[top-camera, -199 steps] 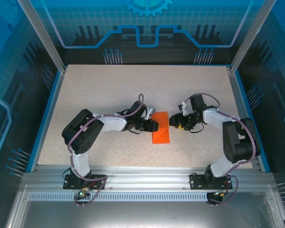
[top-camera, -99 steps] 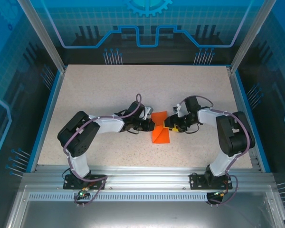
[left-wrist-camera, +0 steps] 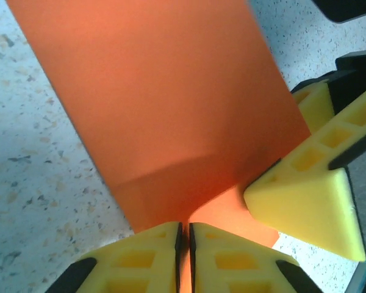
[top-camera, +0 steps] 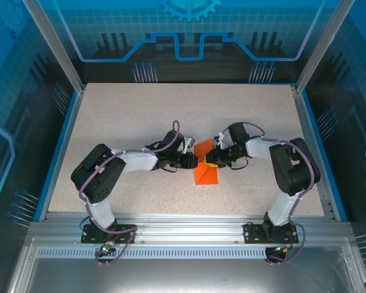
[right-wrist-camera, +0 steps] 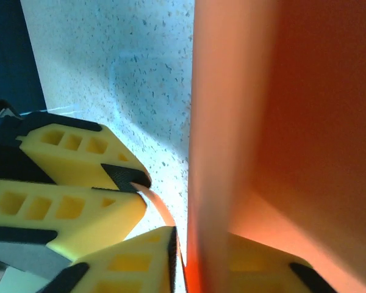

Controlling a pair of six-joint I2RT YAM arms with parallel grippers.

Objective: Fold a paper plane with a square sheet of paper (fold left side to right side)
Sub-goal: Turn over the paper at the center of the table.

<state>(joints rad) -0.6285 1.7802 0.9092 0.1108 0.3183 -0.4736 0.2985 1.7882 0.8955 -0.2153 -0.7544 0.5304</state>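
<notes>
I work in a robotics lab cell. My left arm (top-camera: 128, 162) and right arm (top-camera: 293, 168) are bolted to an aluminium rail (top-camera: 183, 224) at the edge of a speckled table (top-camera: 140, 110). Metal posts (top-camera: 52, 43) and blue translucent panels (top-camera: 244, 27) printed with gear and circuit graphics fence it in.

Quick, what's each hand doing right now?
Left hand: closed, pinching the orange paper.
Right hand: looks closed on the orange paper's other edge.

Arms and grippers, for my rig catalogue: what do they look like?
The left arm and right arm: white links, bulky black joints, looping lilac cables. The left gripper and right gripper: wedge-shaped yellow fingers with square cut-outs and black pads.
</notes>
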